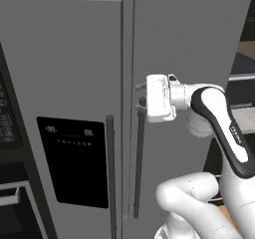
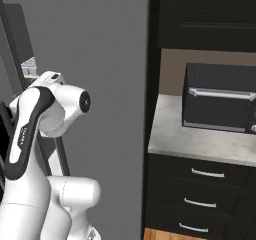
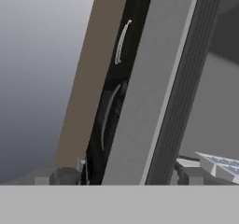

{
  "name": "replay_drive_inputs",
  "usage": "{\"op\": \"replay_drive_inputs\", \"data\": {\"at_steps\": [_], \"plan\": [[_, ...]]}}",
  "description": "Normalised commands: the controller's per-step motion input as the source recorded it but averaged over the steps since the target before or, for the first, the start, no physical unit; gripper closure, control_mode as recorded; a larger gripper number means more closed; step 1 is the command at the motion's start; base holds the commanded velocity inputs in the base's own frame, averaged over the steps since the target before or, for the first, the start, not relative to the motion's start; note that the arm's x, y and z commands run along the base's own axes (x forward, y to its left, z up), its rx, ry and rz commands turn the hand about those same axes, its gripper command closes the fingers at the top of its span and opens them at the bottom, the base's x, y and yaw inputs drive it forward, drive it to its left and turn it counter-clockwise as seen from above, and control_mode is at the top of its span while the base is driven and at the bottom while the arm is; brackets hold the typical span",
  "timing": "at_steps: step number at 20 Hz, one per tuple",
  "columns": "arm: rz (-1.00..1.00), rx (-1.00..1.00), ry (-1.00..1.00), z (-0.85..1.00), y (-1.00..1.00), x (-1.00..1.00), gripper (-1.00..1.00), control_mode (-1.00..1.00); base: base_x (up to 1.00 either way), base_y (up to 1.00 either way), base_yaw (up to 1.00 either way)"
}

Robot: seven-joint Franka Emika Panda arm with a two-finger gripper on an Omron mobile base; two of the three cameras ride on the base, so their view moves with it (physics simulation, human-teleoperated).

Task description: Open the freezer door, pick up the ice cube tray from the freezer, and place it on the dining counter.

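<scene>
Freezer door (image 1: 64, 108): tall grey panel on the left of the fridge in the left base view, slightly open there, its dark vertical bar handle (image 1: 110, 173) near the centre seam.
Dispenser panel (image 1: 74, 158): black rectangle low on the freezer door; two pale readouts at its top look like "88" on each side, too blurred to read for sure, with a faint row of small marks beneath them.
Plain door (image 1: 189, 54): grey, right of the seam, with its own dark bar handle (image 1: 139, 168).
Pincer (image 1: 141, 99): spread wide, at the top of the plain door's handle, just right of the seam; whether the fingers touch the bar cannot be told. In the hand view a dark ribbed bar (image 3: 186, 83) runs between the two tips.
Arm writing: small dark lettering along the white forearm (image 1: 234, 133), illegible.
Ice cube tray (image 2: 29, 65): pale blue cubes at the left edge of the right base view, above the arm; a corner (image 3: 219, 164) shows low right in the hand view.
Bench (image 2: 200, 139): pale stone top right of the fridge, carrying a black oven-like appliance (image 2: 220, 96); dark drawers (image 2: 205, 189) below.
</scene>
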Motion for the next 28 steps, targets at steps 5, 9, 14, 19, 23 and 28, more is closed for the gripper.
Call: {"op": "replay_drive_inputs", "data": {"at_steps": [5,9,14,19,23,28], "plan": [[0.00,0.00,0.04,-0.02,0.30,0.44,-1.00,-1.00,0.00,0.00,0.00],[0.00,0.00,0.09,-0.07,0.39,0.29,-1.00,-1.00,0.00,0.00,0.00],[0.01,0.00,0.11,-0.13,0.57,0.09,-1.00,-1.00,0.00,0.00,0.00],[0.14,0.00,0.14,-0.14,0.64,0.03,-1.00,-1.00,0.00,0.00,0.00],[0.33,0.00,0.05,-0.16,0.78,-0.62,-1.00,-1.00,0.00,0.00,0.00],[0.34,-0.07,0.00,-0.13,0.98,-1.00,-1.00,-1.00,0.00,0.00,0.00]]}}
